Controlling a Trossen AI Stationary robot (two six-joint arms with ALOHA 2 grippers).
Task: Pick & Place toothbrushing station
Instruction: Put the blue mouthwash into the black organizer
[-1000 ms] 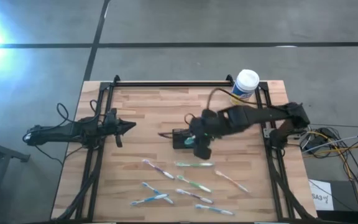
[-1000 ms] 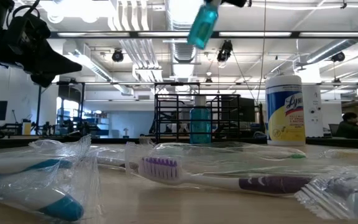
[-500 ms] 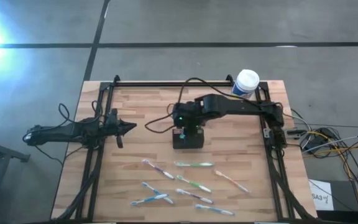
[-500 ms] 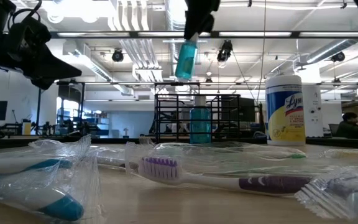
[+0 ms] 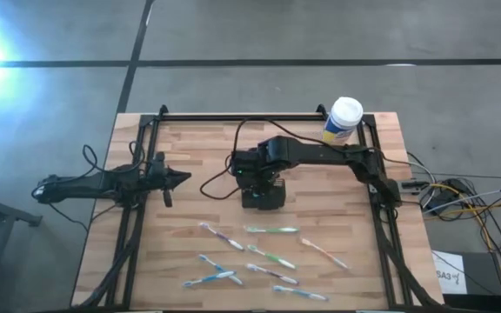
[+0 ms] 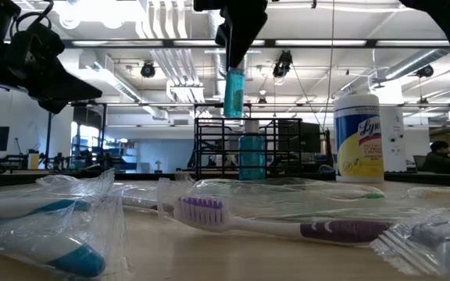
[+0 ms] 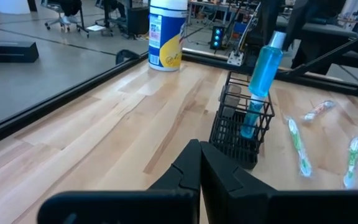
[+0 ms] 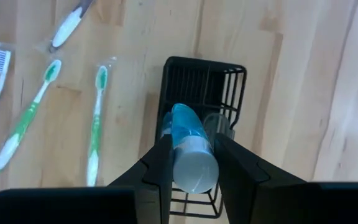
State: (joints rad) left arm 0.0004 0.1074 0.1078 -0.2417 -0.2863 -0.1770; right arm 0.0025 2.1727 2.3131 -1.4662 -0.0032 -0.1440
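The right end effector [image 8: 191, 163] is clamped on a blue tube [image 8: 189, 155] above the black holder [image 5: 263, 193]. The left end effector [image 5: 181, 178] is together, off to the side.

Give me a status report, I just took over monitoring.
Right end effector shut on blue tube, held above the black wire holder. Left end effector shut, parked at the table's left. Second blue tube already in holder.

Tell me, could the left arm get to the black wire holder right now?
Probably not easily. The left gripper waits, shut, at the table's left side, apart from the holder. The right gripper hangs directly over the holder, clamping a blue tube, blocking access from above.
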